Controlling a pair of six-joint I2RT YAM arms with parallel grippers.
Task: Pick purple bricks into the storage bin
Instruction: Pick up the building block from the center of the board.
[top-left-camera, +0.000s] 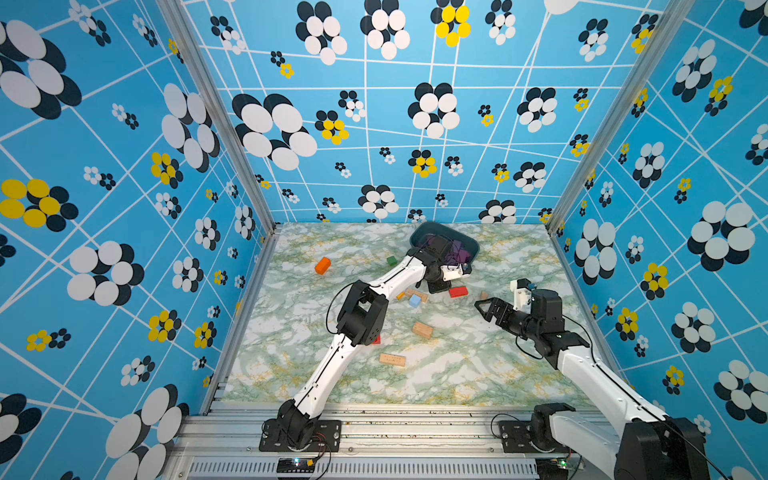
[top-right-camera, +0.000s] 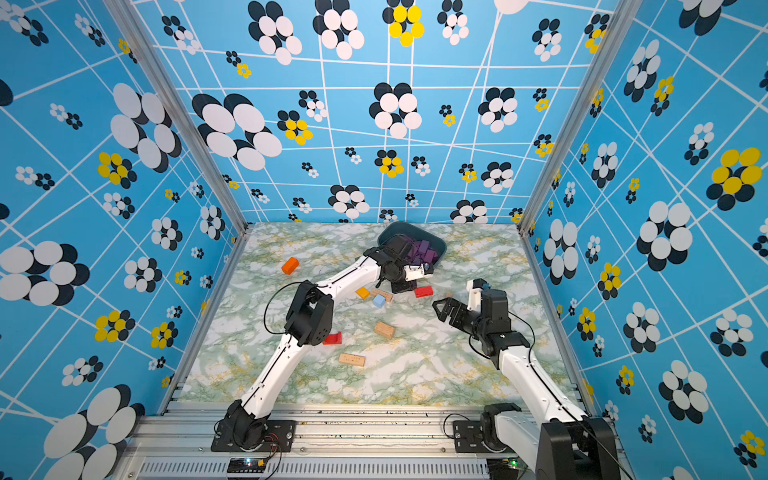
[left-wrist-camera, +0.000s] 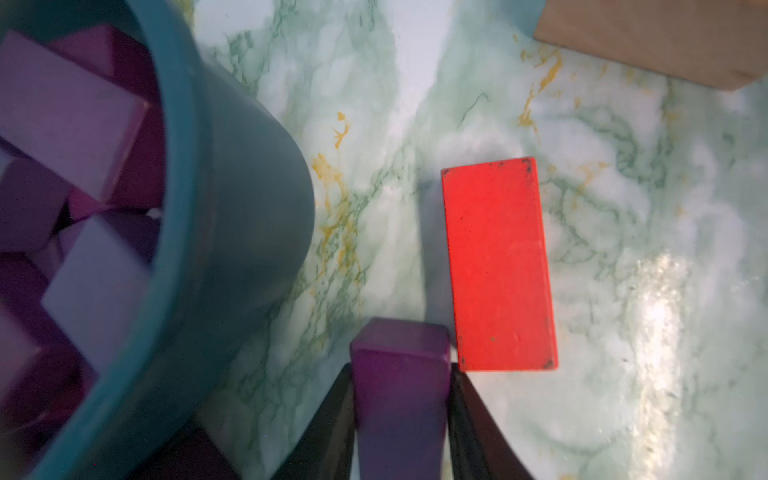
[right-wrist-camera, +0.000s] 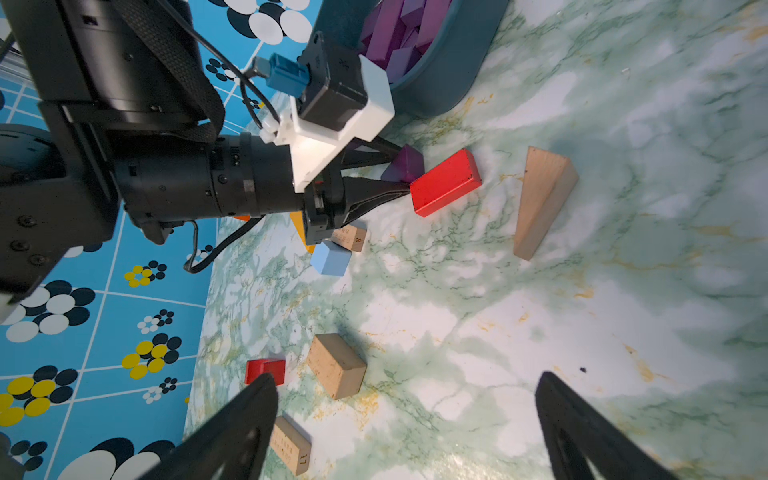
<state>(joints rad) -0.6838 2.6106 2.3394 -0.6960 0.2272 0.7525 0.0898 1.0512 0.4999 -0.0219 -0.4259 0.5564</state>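
Top views: bin at far edge of table, heaped with purple bricks; left gripper low, just outside it, beside red block; right gripper well apart, jaws spread. Left wrist: left gripper clamped on one brick, near bin wall, just beside red block. Right wrist: right gripper wide apart over table, tan blocks ahead

Three walls are enclosing the space: a back wall, a left wall and a right wall. All are wearing bright blue paper crossed by white lines and dotted with white, black and yellow oval clusters. Aluminium posts are running up the back corners. The counter is showing white marble with green and yellow veins. A slotted aluminium rail is lying along its near edge. A patch of glare is shining on the counter.
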